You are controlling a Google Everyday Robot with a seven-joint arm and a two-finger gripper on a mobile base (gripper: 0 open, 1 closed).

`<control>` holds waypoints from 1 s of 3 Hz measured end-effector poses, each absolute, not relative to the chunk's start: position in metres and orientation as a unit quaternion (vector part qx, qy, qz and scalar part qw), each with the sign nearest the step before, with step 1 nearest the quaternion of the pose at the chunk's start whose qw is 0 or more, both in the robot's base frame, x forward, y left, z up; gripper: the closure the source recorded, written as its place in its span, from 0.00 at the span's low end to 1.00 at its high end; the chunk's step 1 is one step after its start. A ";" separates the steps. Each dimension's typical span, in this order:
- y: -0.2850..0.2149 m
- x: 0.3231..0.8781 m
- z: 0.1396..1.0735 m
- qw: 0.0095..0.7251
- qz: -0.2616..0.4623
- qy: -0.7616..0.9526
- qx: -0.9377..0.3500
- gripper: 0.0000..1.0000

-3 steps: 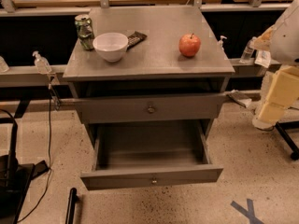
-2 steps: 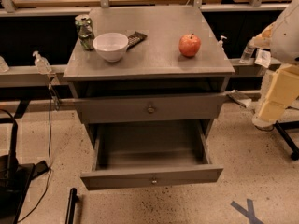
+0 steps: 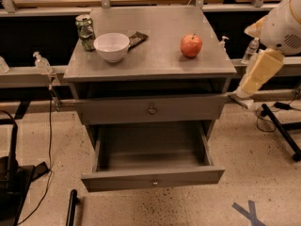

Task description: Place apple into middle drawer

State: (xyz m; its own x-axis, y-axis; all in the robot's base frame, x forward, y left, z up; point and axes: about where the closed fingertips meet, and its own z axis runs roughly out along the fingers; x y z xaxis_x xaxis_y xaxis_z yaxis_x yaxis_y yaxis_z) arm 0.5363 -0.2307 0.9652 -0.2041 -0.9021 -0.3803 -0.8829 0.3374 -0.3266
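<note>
Camera view looks down on a grey bench with drawers below. The apple sits upright on the right part of the top, stem up, touching nothing. At the left stand a white bowl and a green can just beside it, with a dark packet behind the bowl. The upper drawer is closed. The middle drawer is pulled out, with nothing showing inside. The arm slants down at the right, and the gripper sits by the bench's right side, higher than the bench top, well apart from the apple; whether it is wide or narrow I cannot tell.
</note>
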 end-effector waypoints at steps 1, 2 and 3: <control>-0.216 0.620 0.957 0.311 0.019 0.769 -0.558 0.00; -0.198 0.679 0.953 0.355 0.051 0.765 -0.534 0.00; -0.179 0.730 0.941 0.396 0.083 0.777 -0.482 0.00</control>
